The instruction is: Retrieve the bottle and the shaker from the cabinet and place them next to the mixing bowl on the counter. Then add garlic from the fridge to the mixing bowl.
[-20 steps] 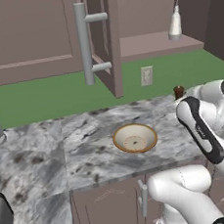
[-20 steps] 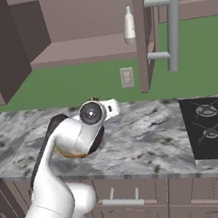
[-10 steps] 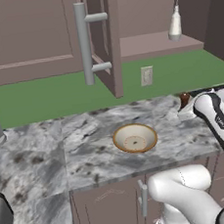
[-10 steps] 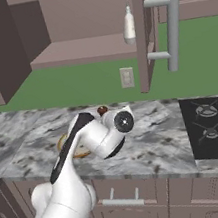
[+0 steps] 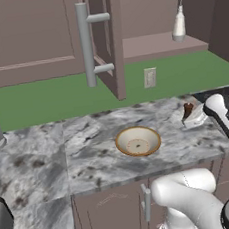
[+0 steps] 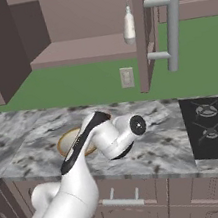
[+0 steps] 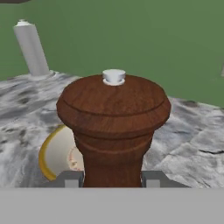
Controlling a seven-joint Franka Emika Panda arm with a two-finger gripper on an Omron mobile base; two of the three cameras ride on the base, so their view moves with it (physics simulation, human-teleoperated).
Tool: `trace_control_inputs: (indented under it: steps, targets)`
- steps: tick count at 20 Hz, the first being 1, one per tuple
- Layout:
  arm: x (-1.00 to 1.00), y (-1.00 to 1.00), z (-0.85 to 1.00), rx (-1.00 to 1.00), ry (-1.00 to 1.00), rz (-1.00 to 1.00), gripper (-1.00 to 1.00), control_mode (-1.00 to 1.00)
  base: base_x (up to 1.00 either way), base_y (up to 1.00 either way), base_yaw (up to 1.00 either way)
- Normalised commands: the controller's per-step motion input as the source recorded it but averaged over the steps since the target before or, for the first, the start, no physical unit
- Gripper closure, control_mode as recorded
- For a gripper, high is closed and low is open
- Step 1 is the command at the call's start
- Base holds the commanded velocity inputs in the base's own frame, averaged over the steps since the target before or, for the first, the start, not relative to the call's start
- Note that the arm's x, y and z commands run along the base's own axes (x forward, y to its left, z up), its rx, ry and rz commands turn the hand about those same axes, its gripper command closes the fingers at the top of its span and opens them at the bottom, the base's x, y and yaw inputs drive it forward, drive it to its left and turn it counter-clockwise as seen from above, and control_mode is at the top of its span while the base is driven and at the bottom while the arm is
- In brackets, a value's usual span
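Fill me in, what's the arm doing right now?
The claw is shut on the brown shaker, holding it upright over the marble counter just right of the bowl. The bottle is on the open cabinet's shelf, so that fetch and the garlic step remain.

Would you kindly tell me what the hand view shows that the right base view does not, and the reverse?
Hand view alone: the brown wooden shaker gripped between the grey fingertips, and a grey cylinder on the counter behind. Right base view alone: the white bottle on the open cabinet shelf, the wall outlet and the black stovetop. Both: the tan mixing bowl and the grey marble counter.
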Motion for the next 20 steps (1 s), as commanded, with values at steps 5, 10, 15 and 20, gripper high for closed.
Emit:
trace_control_inputs:
  steps: [5, 10, 15, 20]
  targets:
    - [0.0, 0.01, -0.25, 0.03, 0.08, 0.12, 1.0, -1.0, 0.0, 0.0, 0.0]
    - [0.0, 0.05, -0.16, 0.0, 0.06, 0.08, 1.0, -1.0, 0.0, 0.0, 0.0]
    - [0.01, 0.16, -0.35, 0.0, 0.0, 0.03, 1.0, -1.0, 0.0, 0.0, 0.0]
    - [0.07, 0.14, -0.49, 0.0, 0.0, 0.01, 1.0, -1.0, 0.0, 0.0, 0.0]
